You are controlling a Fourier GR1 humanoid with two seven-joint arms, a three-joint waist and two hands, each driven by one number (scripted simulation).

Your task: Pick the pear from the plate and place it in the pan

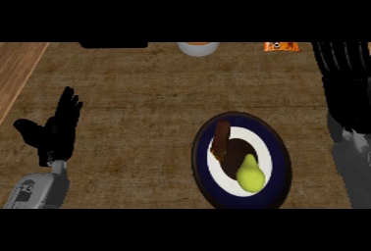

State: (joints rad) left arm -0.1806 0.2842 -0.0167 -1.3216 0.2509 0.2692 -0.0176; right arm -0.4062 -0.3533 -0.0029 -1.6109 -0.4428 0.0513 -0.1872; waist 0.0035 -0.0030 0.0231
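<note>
While L hand (52, 131) rests open, pear (251, 174) on plate (279, 191).

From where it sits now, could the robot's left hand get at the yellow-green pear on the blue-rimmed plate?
Probably yes: the black left hand rests open at the left, and only bare brown counter lies between it and the yellow-green pear on the blue-rimmed plate.

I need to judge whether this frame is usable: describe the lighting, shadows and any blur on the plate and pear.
Head view: dim, even light, no glare; the yellow-green pear stands out brightly on the dark blue, white-ringed, brown-centred round plate; soft edges throughout; the dark brown item beside the pear blurs into the plate's brown centre; the open black left hand shows no cast shadow.
</note>
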